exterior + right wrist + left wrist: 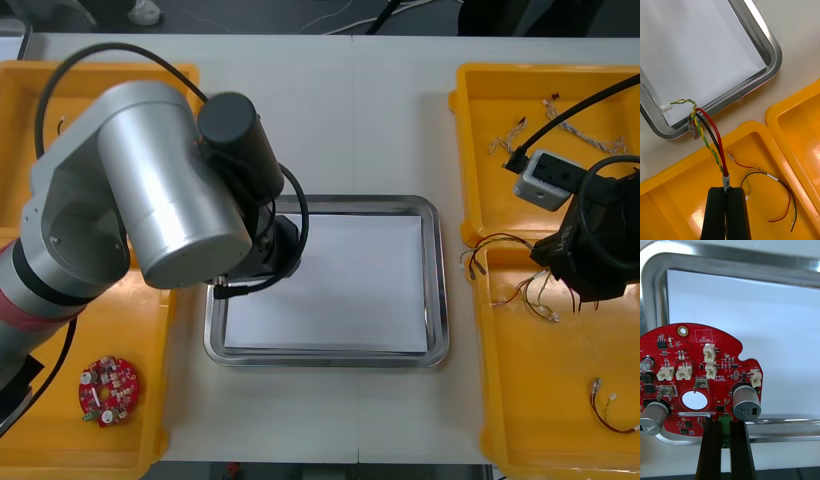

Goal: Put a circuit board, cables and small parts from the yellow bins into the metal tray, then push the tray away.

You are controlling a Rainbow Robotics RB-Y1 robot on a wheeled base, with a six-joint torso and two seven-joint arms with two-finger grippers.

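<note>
Ok so both arms are loaded here. The left hand (726, 425) is clamped on the green block at the edge of a red circuit board (696, 378). The board sticks out ahead of the fingers over the metal tray (752, 266), mostly above the white inside, but the end nearest the hand overlaps the rim.

My take: carry it a bit further in so the whole board clears that rim, go low, keep it level, then let go. Otherwise it probably lands propped on the edge.

The right hand (727, 193) is pinched shut on a cable bundle (713, 142) (red, black, yellow-green twist). It's above a yellow bin (677, 187) on the right, and the bundle trails from the fingers toward the tray's near corner. I'd let the board land first so the arms don't crowd each other.
</note>
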